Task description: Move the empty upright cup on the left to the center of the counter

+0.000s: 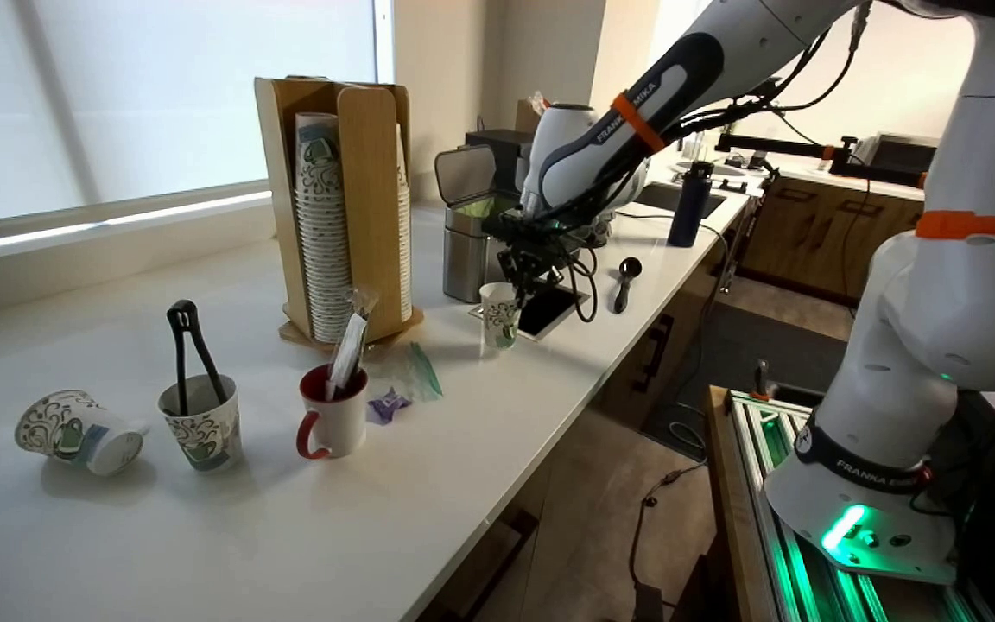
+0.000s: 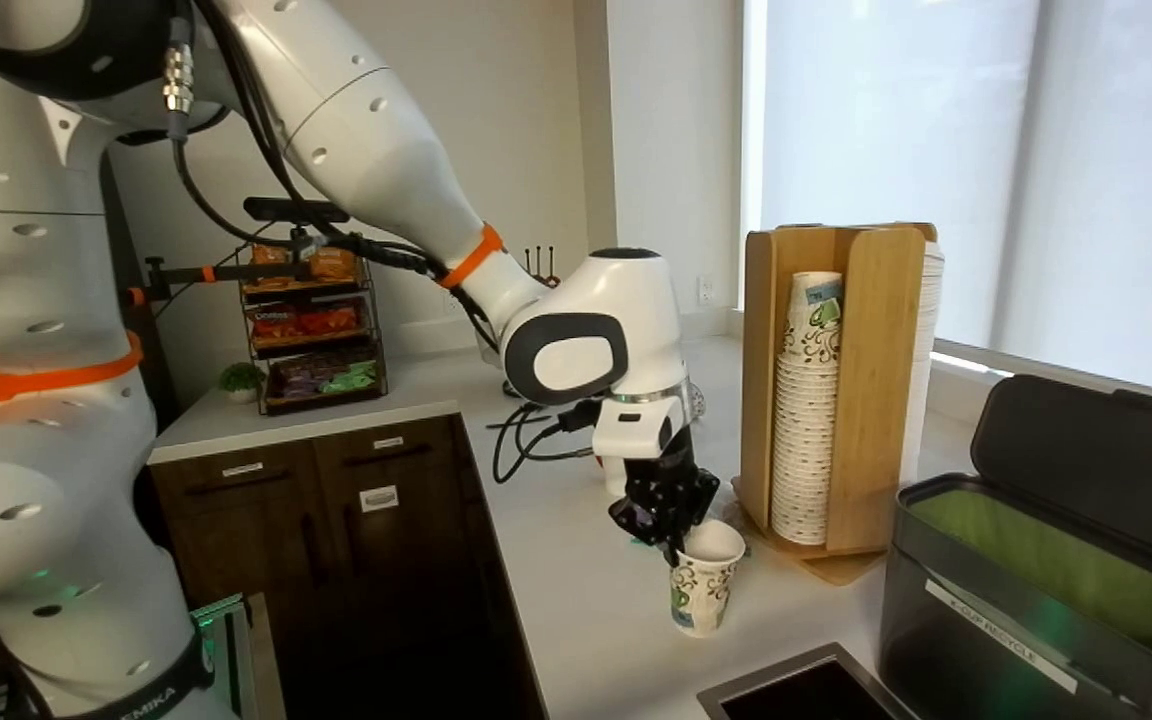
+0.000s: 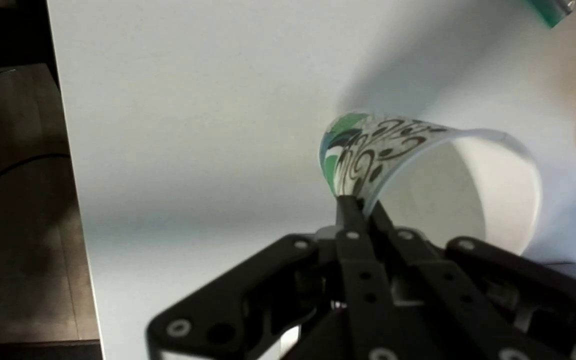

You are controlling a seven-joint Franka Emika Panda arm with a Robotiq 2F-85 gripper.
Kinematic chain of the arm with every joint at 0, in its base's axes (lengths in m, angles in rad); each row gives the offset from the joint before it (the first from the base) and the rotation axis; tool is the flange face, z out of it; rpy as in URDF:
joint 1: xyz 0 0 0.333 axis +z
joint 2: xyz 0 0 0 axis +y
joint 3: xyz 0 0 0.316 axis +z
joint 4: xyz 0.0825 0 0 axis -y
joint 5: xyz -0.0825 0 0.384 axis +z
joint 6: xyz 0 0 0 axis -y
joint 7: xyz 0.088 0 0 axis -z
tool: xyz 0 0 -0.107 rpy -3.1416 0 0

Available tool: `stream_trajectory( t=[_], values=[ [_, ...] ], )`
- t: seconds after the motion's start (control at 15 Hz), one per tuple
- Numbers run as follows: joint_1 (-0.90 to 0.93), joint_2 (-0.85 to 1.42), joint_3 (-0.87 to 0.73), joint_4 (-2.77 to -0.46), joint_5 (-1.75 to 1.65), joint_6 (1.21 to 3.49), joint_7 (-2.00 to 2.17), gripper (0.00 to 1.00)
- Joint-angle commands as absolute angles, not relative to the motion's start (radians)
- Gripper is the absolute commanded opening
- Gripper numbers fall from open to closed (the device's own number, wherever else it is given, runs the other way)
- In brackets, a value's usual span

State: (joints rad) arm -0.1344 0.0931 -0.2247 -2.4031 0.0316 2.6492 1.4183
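The cup (image 1: 499, 321) is a small white paper cup with brown swirls and green and blue marks. It also shows in an exterior view (image 2: 702, 590), mouth up and slightly tilted. In the wrist view the cup (image 3: 383, 150) looks empty inside. My gripper (image 3: 360, 206) is shut on its rim, with one finger inside the wall and one outside. The gripper also shows in both exterior views, at the cup's rim (image 1: 518, 294) (image 2: 674, 548). I cannot tell whether the base touches the white counter (image 1: 463, 415).
A wooden cup holder (image 1: 374, 207) stands close behind the cup. A bin (image 1: 467, 250) and a dark counter opening (image 1: 549, 309) are beside it. A red-white mug (image 1: 338, 423), a cup with black tongs (image 1: 208, 436) and a lying cup (image 1: 74, 432) stand farther along. The front edge (image 3: 75, 200) is near.
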Motion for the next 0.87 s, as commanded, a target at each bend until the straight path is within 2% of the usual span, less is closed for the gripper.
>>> stream_trajectory(
  t=[0.0,0.53,0.67,0.73,0.8],
  values=[
    [-0.133,0.112,-0.227,-2.393,0.009,2.672,1.471,0.37],
    [-0.137,-0.03,-0.207,-2.481,0.065,2.749,1.388,0.96],
    [-0.135,-0.107,-0.18,-2.534,0.145,2.797,1.239,1.0],
    [-0.146,0.003,-0.19,-2.442,0.09,2.76,1.329,0.93],
    [-0.149,-0.031,-0.177,-2.463,0.115,2.769,1.286,1.0]
  ],
)
